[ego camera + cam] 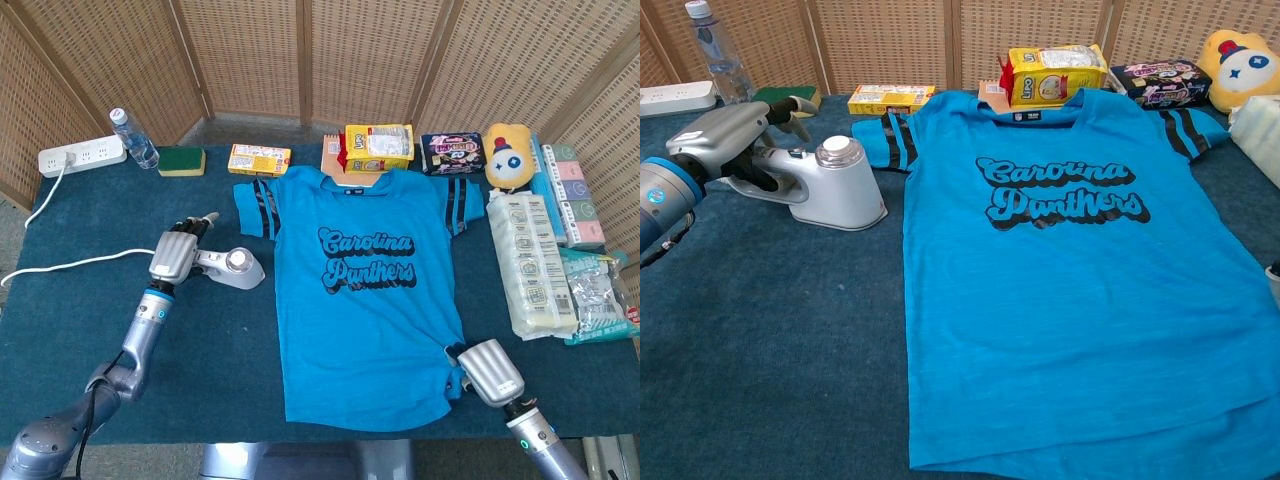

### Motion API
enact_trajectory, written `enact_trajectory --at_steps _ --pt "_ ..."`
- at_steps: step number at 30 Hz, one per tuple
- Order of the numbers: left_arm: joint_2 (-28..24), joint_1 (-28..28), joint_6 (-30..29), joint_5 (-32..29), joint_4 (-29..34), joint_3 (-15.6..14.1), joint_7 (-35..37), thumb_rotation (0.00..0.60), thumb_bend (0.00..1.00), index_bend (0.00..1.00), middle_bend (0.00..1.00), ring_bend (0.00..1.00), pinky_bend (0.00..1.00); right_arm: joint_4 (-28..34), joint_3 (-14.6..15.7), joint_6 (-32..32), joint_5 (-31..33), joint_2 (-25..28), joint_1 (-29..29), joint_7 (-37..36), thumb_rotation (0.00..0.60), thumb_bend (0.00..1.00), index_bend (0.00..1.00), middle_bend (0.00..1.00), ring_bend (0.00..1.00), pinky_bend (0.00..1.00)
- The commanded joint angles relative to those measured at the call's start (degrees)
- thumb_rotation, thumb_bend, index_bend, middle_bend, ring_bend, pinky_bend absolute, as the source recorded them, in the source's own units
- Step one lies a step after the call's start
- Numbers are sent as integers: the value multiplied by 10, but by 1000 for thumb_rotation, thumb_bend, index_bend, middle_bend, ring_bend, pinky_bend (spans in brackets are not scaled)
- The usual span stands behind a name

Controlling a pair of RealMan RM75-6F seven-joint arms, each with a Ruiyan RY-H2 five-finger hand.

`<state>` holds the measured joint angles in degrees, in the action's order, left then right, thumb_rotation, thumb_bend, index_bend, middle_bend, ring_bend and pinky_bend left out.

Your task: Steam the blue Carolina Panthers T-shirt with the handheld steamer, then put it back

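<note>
Tabletop [210,340]: steamer [830,185] under left hand [725,135].

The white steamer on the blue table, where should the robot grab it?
Probably by the handle at the back of the white handheld steamer, coming from the left side where the left hand already is. The handle sticks out that way, and the rounded body with the round cap looks too wide to wrap fingers around.
</note>
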<state>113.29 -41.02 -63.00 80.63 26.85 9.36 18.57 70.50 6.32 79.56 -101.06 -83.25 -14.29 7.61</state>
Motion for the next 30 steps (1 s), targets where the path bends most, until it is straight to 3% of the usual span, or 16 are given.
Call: enact_trajectory --at_steps 1,8,14,26,30 --pt "-10 5 -1 -1 16 -2 -11 600 292 75 262 193 288 0 0 1 0 0 0 0 600 488 710 636 688 805" --pt "-39 21 -20 -1 65 -2 -23 600 269 3 207 137 260 -2 0 4 -2 0 1 -2 600 487 710 636 688 805" --pt "-62 38 -43 2 108 -5 -27 600 269 0 116 72 235 -2 0 5 -3 -2 1 -2 600 487 710 636 688 805" --pt "-120 80 -105 21 212 -18 -21 594 287 0 64 12 208 -4 1 14 -6 -2 5 -3 600 486 709 636 681 803" --pt "-159 105 -142 39 279 -30 -3 591 291 0 65 12 206 -2 2 9 -1 1 8 3 600 462 614 602 654 769"
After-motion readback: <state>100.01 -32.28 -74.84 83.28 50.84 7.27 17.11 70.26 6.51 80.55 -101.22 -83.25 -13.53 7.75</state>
